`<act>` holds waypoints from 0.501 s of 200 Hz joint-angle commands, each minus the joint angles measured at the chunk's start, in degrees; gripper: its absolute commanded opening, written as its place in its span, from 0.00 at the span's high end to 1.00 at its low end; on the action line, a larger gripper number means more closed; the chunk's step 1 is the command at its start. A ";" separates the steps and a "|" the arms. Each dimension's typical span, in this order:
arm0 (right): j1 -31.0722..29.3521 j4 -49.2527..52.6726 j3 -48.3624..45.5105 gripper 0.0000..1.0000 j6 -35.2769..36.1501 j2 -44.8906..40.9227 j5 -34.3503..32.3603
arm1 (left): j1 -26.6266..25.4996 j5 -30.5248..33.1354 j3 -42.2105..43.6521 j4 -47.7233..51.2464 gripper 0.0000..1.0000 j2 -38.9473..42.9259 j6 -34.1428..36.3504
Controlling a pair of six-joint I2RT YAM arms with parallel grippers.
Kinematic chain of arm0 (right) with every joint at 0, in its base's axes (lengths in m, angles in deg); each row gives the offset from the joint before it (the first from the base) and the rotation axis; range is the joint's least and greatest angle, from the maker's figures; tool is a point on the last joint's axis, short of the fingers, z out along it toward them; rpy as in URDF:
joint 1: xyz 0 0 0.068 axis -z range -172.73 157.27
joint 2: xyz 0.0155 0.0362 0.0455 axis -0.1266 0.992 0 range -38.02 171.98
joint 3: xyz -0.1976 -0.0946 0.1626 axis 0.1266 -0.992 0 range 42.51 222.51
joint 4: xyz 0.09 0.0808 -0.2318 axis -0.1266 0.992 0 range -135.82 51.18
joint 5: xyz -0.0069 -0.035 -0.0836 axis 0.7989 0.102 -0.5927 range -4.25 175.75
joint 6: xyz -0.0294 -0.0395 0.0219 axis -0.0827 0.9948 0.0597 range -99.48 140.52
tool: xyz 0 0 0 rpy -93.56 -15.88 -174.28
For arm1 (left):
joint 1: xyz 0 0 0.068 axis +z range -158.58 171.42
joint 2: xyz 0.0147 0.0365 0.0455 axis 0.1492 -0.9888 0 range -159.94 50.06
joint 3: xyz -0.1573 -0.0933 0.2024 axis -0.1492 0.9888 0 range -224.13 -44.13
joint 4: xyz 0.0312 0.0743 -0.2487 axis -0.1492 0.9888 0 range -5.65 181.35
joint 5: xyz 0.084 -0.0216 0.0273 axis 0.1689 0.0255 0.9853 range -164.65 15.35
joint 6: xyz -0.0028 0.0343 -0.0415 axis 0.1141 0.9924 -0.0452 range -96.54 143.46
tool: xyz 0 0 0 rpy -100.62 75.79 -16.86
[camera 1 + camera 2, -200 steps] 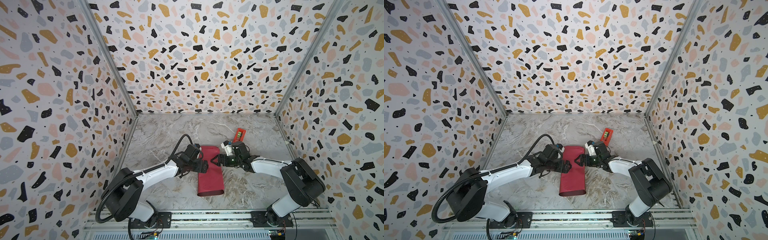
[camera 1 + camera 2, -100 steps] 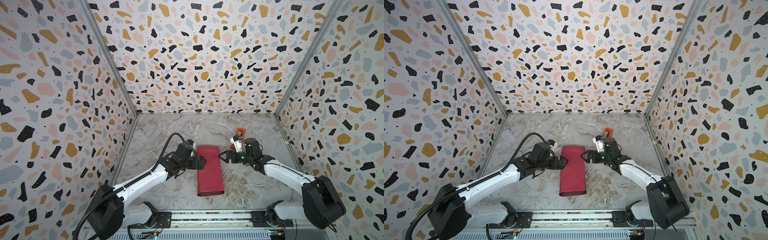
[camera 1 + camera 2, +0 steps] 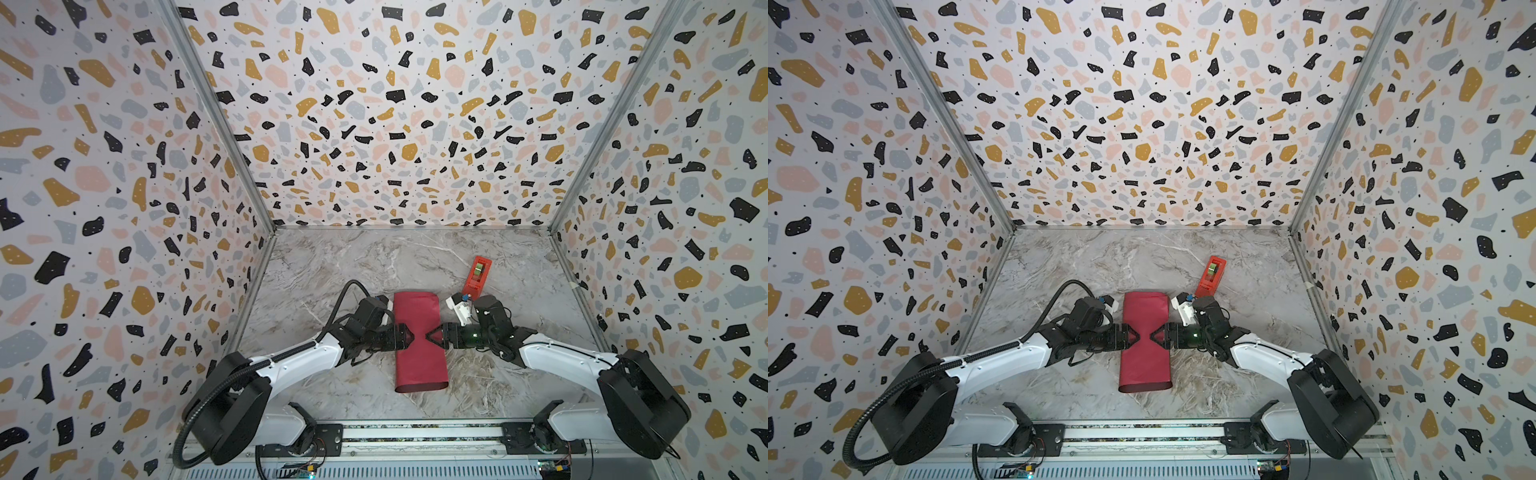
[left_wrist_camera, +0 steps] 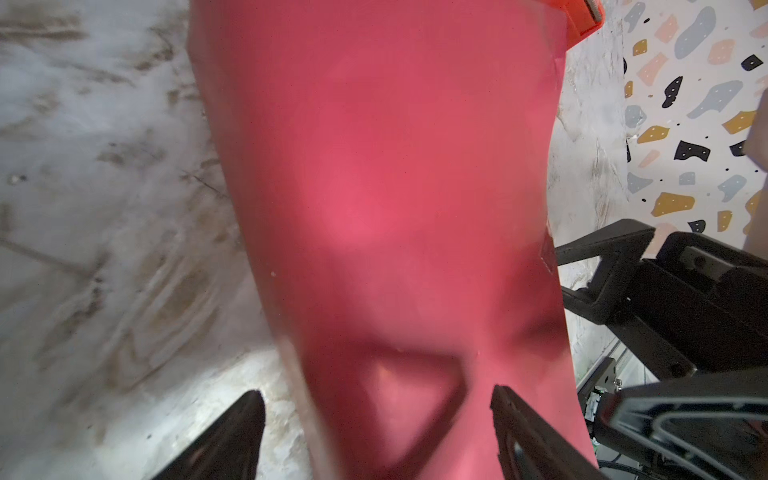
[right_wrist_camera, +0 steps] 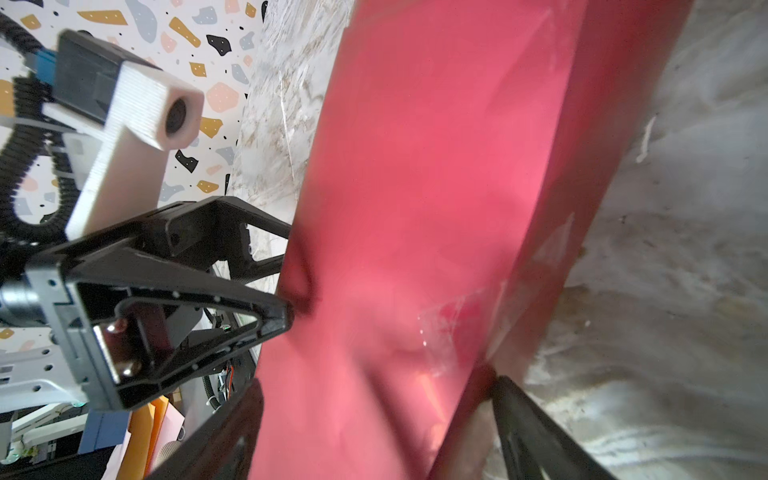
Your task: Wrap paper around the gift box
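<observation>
Paper is wrapped into a flat tube at mid-table, long axis running near-to-far in both top views; near end is seen open. Gift box not visible, prob. hidden inside.

L gripper and R gripper are set against opposite long sides at mid-length, tips facing across the tube, jaws spread, nothing clamped. Both arms equally near.

Open ends lie along the axis, away from both grippers, so repositioning is judged necessary for end folds.

Tape dispenser sits just beyond R gripper.
</observation>
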 commanded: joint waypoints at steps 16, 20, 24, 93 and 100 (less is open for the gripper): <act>0.44 -3.25 5.39 0.18 -0.96 3.76 -0.38 | 1.16 0.04 -4.18 -3.03 0.15 -4.10 0.59; 0.60 -3.45 5.95 0.18 -0.82 4.36 -0.30 | 1.36 0.28 -4.57 -2.81 0.15 -4.60 0.93; 0.80 -3.57 6.45 0.19 -0.60 4.92 -0.32 | 1.60 0.36 -4.96 -2.79 0.15 -5.03 1.10; 6.16 4.02 11.53 0.14 7.12 6.55 -3.22 | 5.19 3.11 -9.31 0.35 0.08 -7.07 5.92; 6.16 5.62 11.04 0.12 8.22 5.19 -4.43 | 5.28 3.86 -9.06 1.10 0.07 -6.35 6.45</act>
